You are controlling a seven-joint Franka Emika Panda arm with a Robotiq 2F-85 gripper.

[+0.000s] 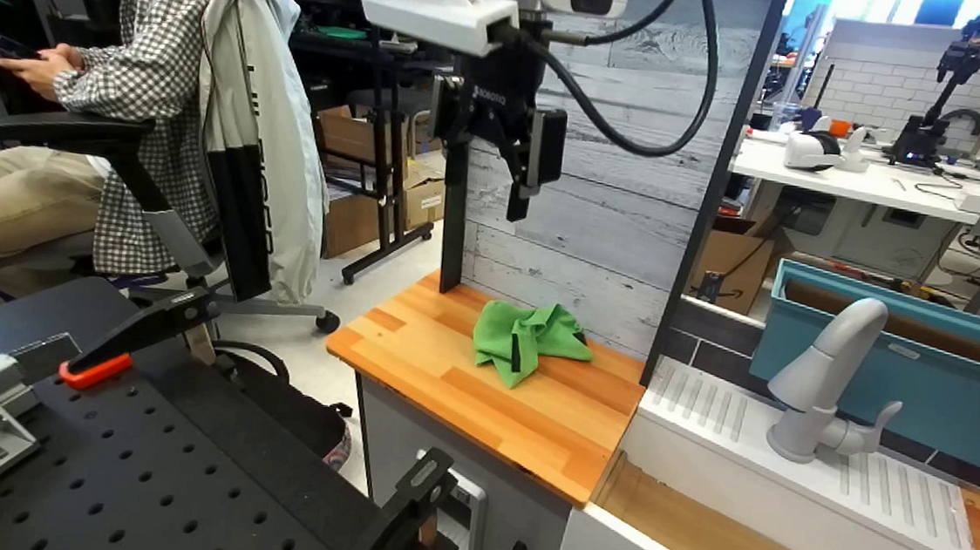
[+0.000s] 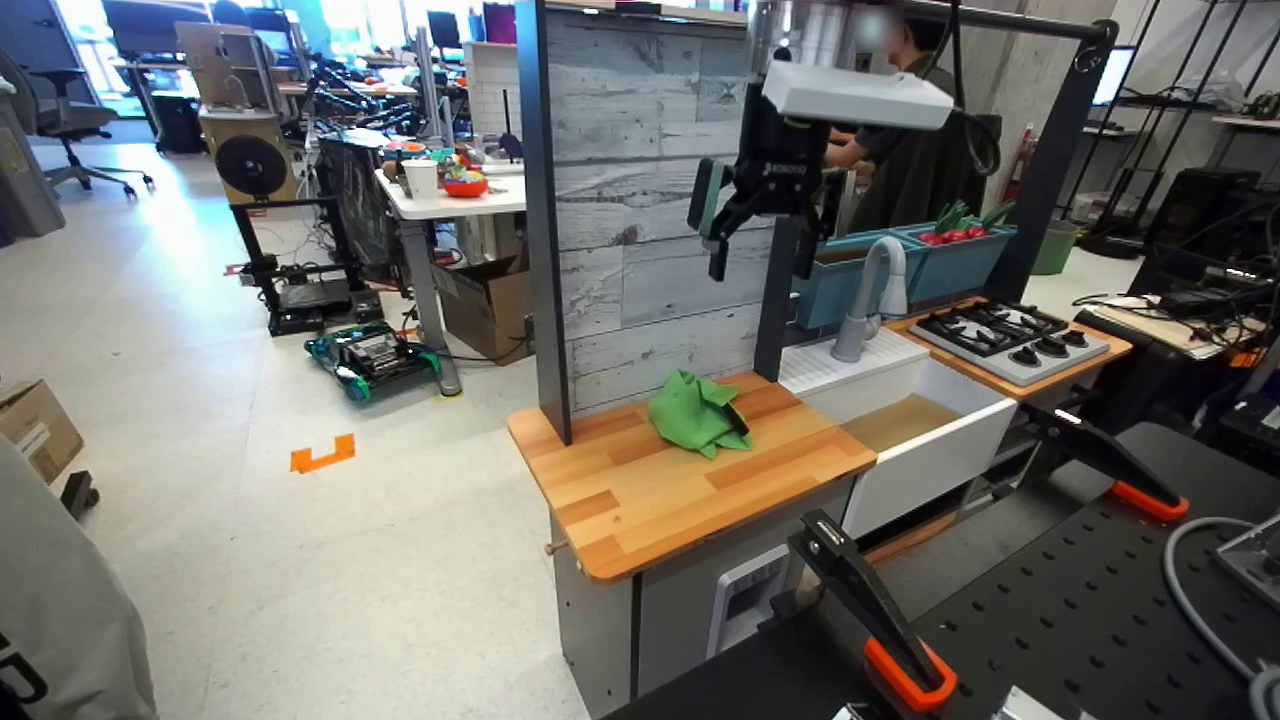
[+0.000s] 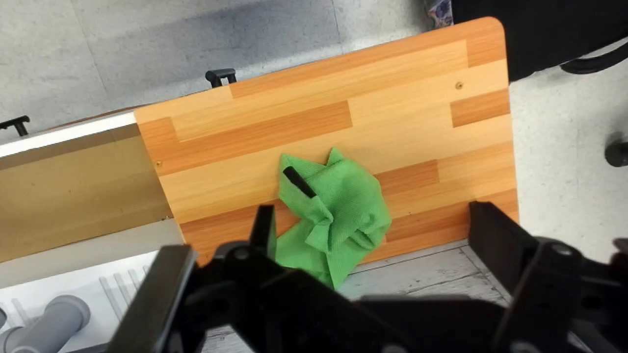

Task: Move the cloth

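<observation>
Its jaws standing apart, the black Robotiq gripper (image 2: 761, 260) is hanging above the round-cornered, orange-brown wooden tabletop (image 2: 640, 505), where a crumpled green cloth (image 2: 690, 415) is lying near the grey plank panel (image 2: 650, 290).

- One butcher-block counter (image 1: 530, 427).
- One green cloth (image 3: 348, 206), on the counter.
- Two black fingers (image 2: 718, 262), above the counter.
- One apron-front sink (image 2: 930, 470), adjoining the counter.
- One gray faucet (image 1: 828, 363), near the counter.
- Two teal planter boxes (image 2: 822, 295), in an exterior view, apart from the counter.
- One gas cooktop (image 2: 985, 330), well apart from the counter, with three knobs (image 2: 1025, 356).
- Two black handles (image 3: 221, 73) in the wrist view: one beside the counter, one farther.
- Two clamps (image 2: 868, 590) in an exterior view: one near the counter, one farther away.
- One white cup (image 2: 422, 180) and one red bowl (image 2: 465, 188), well apart from the counter.
- Two people (image 1: 162, 57), one in each exterior view, apart from the counter.
</observation>
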